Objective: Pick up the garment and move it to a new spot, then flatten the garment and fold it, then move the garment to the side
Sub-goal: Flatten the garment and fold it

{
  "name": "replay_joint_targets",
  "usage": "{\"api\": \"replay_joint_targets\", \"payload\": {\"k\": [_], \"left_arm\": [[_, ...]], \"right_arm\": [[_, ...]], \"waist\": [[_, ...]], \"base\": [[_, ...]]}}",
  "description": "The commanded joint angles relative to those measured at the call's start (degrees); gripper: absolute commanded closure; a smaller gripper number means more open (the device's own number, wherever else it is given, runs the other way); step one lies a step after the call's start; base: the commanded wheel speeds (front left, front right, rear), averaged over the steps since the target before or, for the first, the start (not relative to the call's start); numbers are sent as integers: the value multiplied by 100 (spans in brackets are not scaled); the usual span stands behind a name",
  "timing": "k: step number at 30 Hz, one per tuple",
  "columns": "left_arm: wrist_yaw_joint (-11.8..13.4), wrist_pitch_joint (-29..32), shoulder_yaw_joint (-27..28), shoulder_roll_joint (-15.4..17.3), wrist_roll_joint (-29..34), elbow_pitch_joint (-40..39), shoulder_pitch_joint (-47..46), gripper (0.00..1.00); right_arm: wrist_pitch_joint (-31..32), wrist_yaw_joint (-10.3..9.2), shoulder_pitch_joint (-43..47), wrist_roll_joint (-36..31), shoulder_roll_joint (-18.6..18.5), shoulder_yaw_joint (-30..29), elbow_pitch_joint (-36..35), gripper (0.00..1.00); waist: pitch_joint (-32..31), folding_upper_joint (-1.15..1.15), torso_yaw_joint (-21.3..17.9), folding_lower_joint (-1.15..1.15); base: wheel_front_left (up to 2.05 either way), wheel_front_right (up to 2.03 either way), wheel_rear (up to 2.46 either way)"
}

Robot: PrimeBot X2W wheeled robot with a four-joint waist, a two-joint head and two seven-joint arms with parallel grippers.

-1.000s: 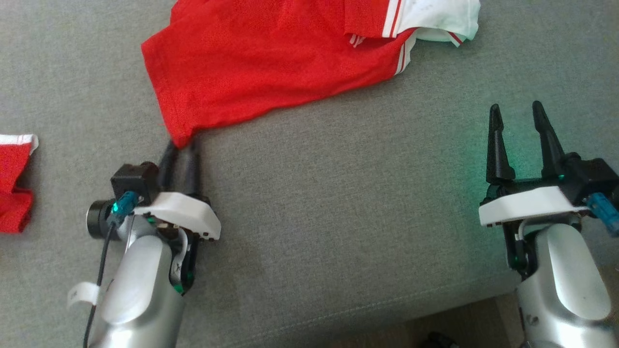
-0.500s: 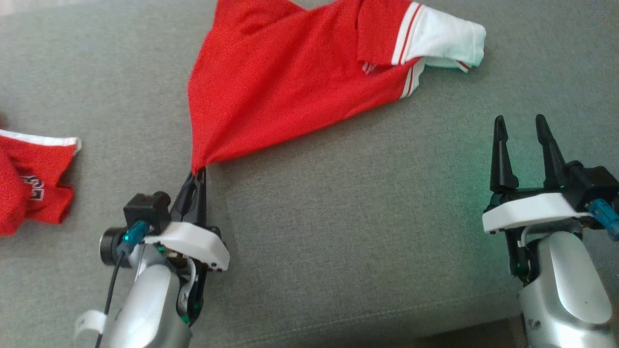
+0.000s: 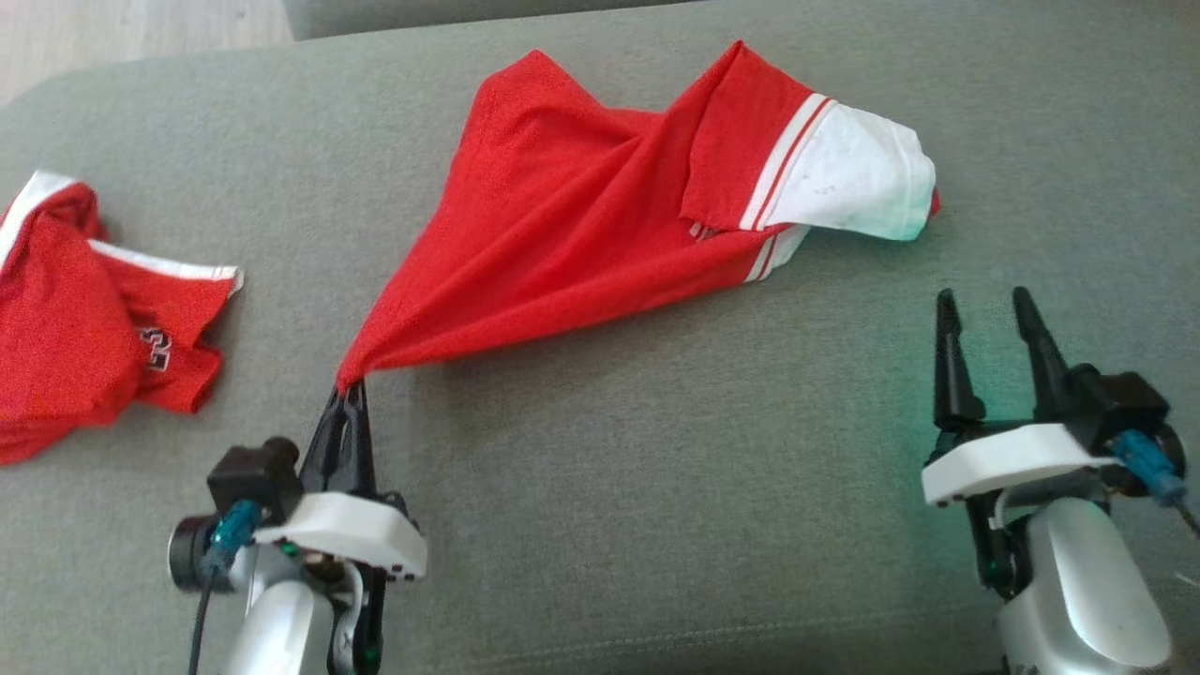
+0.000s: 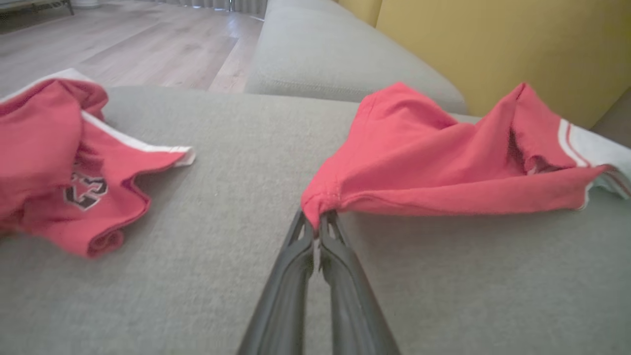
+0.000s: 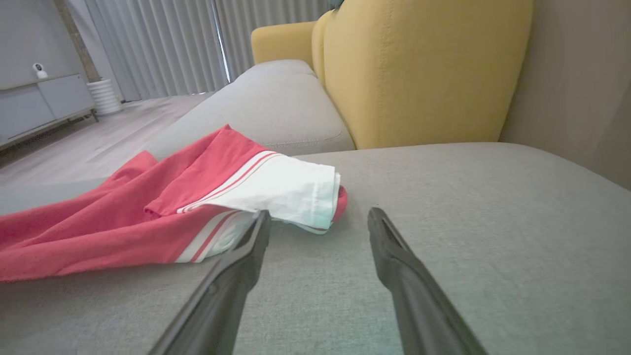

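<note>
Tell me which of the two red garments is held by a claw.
The red shirt with the white sleeve end, its corner pinched in the shut left claw; the crumpled numbered jersey lies apart, untouched.

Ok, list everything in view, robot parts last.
held garment: 1, red with white striped end, mid-seat, one corner pinched
second garment: 1, red with white trim, crumpled at the seat's left
seat cushion: 1, grey, under both garments
back cushion: 1, yellow, behind the seat
floor: 1, pale wood, beyond the seat
left fingers: 2, dark, shut on the held garment's corner
right fingers: 2, dark, open, short of the white end
</note>
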Motion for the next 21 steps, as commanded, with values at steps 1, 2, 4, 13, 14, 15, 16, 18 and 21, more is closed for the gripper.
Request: {"api": "replay_joint_targets", "payload": {"k": [1, 2, 4, 13, 14, 15, 16, 18, 21], "left_arm": [[53, -29, 231, 51, 5, -58, -97, 0], [56, -29, 217, 51, -7, -9, -100, 0], [43, -29, 135, 51, -23, 54, -103, 0], [4, -29, -342, 51, -94, 104, -230, 0], [7, -29, -385, 51, -100, 91, -251, 0], [7, -29, -422, 51, -106, 80, -273, 0], [7, -29, -456, 51, -108, 69, -298, 0], [4, -29, -500, 51, -119, 45, -343, 0], [-3, -29, -524, 51, -150, 4, -423, 0]], "right_arm": [[-62, 39, -60, 0, -9, 185, -126, 0], [-62, 39, -70, -16, -9, 220, -106, 0], [-62, 39, -121, -70, -9, 278, -66, 0], [-62, 39, -802, -806, -9, 4, 477, 0], [-62, 39, -871, -936, -9, -61, 542, 0], [-62, 39, -936, -1067, -9, -114, 595, 0], [-62, 39, -991, -1167, -9, -173, 646, 0], [-62, 39, -1091, -1426, -9, -258, 735, 0], [-62, 39, -1249, -1723, -9, -334, 835, 0]], "waist": [[57, 0, 65, 0], [88, 0, 100, 0], [154, 0, 177, 0], [468, 0, 506, 0], [502, 0, 539, 0], [536, 0, 569, 0], [571, 0, 597, 0], [636, 0, 642, 0], [739, 0, 705, 0]], "base": [[0, 0, 0], [0, 0, 0], [0, 0, 0], [0, 0, 0], [0, 0, 0], [0, 0, 0], [0, 0, 0], [0, 0, 0], [0, 0, 0]]}}
